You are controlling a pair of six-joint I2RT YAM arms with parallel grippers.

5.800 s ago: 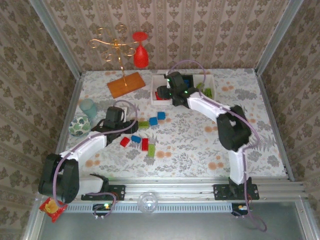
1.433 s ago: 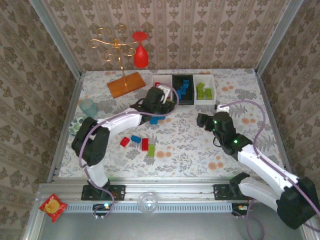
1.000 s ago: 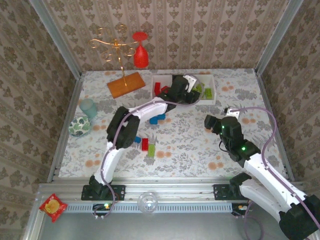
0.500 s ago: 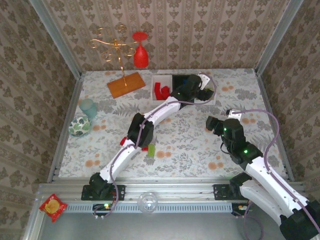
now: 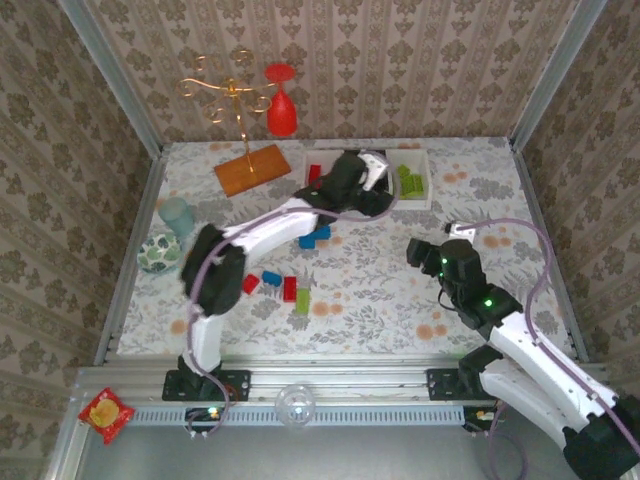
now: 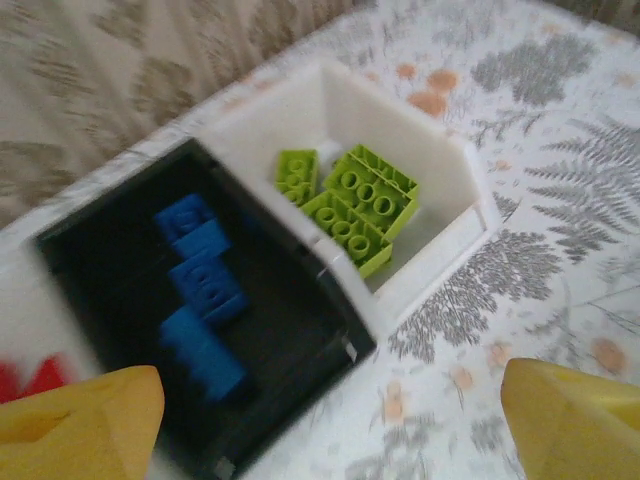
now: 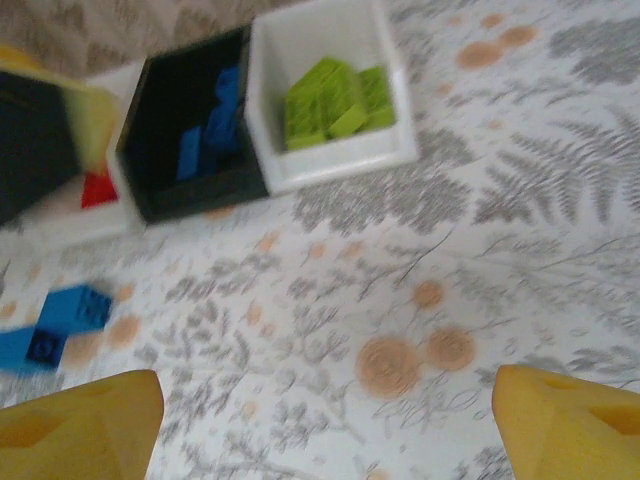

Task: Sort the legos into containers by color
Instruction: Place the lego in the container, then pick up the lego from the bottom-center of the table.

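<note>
Three containers stand in a row at the back: a white tray (image 5: 311, 172) with red legos (image 5: 316, 176), a black tray (image 6: 120, 250) with blue legos (image 6: 200, 300), and a white tray (image 6: 440, 180) with lime green legos (image 6: 352, 205). My left gripper (image 5: 368, 192) hovers open and empty over the black tray's near edge; its yellow fingertips (image 6: 80, 420) stand wide apart. Loose legos lie mid-table: blue ones (image 5: 314, 237), a red one (image 5: 250, 283), a blue (image 5: 271, 279), a red (image 5: 290, 288) and a green (image 5: 302, 300). My right gripper (image 5: 418, 250) is open over bare cloth.
An orange board (image 5: 252, 168) with a gold stand (image 5: 232, 95) and a red wine glass (image 5: 281, 105) stands at the back left. A pale green cup (image 5: 177, 215) and a patterned bowl (image 5: 160, 252) sit by the left wall. Metal rails edge the table.
The left gripper's jaws have opened wide over the trays, and it has swung from the green tray's side back toward the black one. The right gripper has moved away from the trays.
</note>
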